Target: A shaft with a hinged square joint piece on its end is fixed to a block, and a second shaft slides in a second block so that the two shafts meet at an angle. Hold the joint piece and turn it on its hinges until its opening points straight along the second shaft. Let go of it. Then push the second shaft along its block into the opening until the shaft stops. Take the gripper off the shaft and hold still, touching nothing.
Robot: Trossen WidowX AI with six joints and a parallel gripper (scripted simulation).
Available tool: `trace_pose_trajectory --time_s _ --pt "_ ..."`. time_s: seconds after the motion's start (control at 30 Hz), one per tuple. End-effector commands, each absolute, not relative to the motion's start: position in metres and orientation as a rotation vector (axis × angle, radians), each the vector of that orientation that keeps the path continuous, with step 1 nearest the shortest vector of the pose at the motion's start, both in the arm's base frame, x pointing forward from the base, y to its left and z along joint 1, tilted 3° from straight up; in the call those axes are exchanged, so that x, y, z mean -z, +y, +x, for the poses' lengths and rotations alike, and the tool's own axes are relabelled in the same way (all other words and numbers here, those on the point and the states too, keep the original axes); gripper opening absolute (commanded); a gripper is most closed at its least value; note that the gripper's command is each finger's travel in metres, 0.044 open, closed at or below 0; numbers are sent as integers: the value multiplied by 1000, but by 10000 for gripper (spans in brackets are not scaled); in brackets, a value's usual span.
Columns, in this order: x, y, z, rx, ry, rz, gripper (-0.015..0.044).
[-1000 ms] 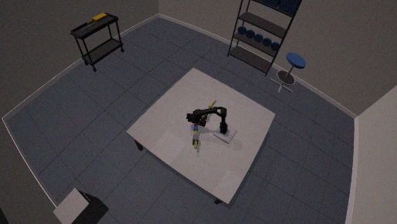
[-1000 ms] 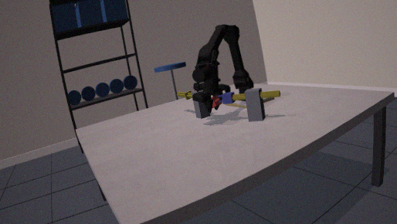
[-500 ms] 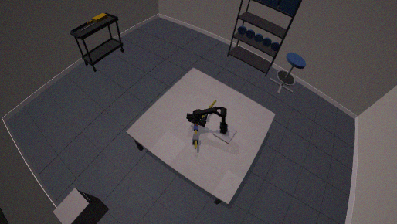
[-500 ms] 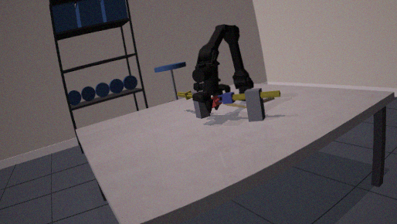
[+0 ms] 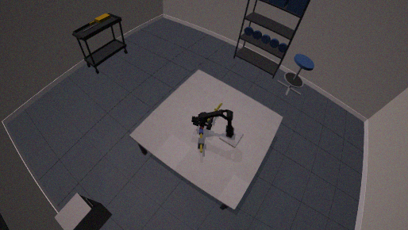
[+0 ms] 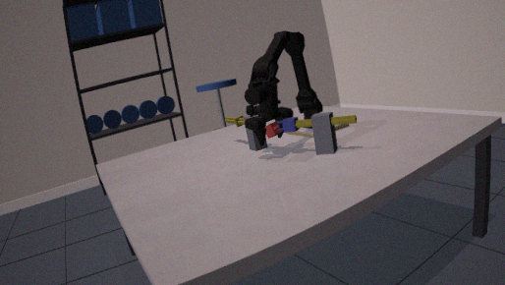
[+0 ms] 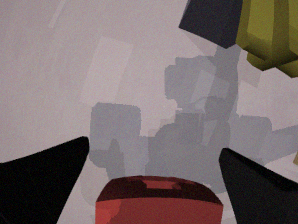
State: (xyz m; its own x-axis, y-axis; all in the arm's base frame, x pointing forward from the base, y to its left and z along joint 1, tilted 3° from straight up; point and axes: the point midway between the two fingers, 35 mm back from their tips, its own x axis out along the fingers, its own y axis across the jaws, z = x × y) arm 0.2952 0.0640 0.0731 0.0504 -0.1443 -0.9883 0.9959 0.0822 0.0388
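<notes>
Although the red joint piece [image 5: 202,128] [image 6: 273,130] [image 7: 159,210] sits between the tips of the pincer [image 5: 203,125] [image 6: 268,129] [image 7: 156,151], nothing grips it: the fingers stand wide, one on each side, with a gap showing beside it in the wrist view. It is above the worktop [image 5: 171,147] [image 6: 211,197] [image 7: 65,75], at the end of the blue yoke [image 5: 201,131] [image 6: 289,124] on the first shaft [image 5: 201,148] [image 6: 345,119]. That yellow shaft passes through a tall grey block [image 5: 201,143] [image 6: 324,134].

Seen from outside, the joint piece points away from this block and dips a little at its far end, its long axis slanting against the nearly level first shaft. From above, the first shaft runs nearly up and down the view, while the second shaft [image 5: 218,107] [image 6: 235,120] [image 7: 270,32] leans toward the upper right. Whether the opening faces straight along the second shaft, I cannot tell.

The joint piece is plain red and boxy; from the wrist, its near face is brighter than the dark, slightly bowed upper edge, where a small recess shows. The second shaft is yellow, with a ribbed end, carried by another grey block [image 6: 256,140] [image 7: 212,21]. That end stands apart from the joint piece. The black arm [image 5: 216,113] [image 6: 265,71] arches over from its base.
</notes>
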Motion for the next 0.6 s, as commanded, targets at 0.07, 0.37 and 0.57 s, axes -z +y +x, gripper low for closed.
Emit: trace_pose_trajectory --time_s 0.07,0.37,0.57 --pt "-73 64 295 1184 1105 1064 440" --pt "-82 60 294 1105 1265 1192 440" --pt "-94 59 293 993 1399 1319 440"
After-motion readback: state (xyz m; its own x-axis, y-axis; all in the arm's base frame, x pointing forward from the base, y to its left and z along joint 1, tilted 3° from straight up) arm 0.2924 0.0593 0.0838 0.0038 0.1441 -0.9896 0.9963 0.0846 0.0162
